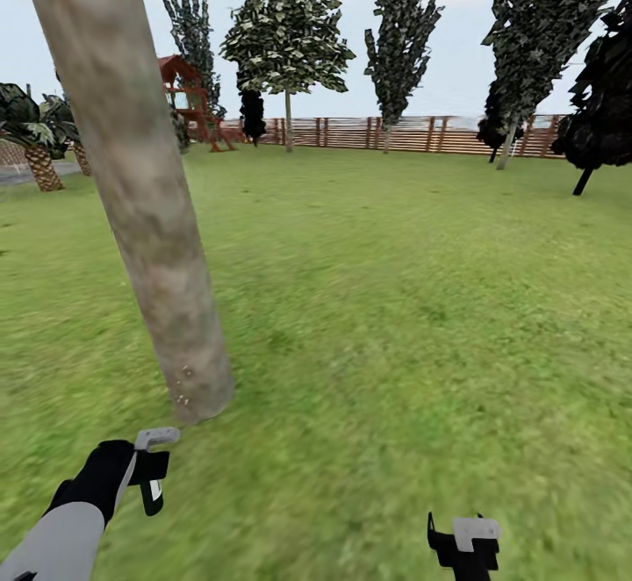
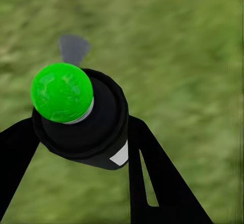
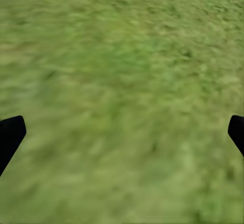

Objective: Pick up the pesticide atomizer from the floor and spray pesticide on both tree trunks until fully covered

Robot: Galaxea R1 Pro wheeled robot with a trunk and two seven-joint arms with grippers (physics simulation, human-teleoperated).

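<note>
The left pincer (image 1: pixel 151 469) grips the pesticide atomizer (image 2: pixel 81 115) below the tree trunk (image 1: pixel 140 195) at eleven o'clock. The right pincer (image 1: pixel 465 546) is released. Spraying step; next, raise the nozzle toward the bark.

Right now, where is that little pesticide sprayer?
The pesticide atomizer is held in the left gripper, low at the head view's left, just short of the foot of the nearest tree trunk.
</note>
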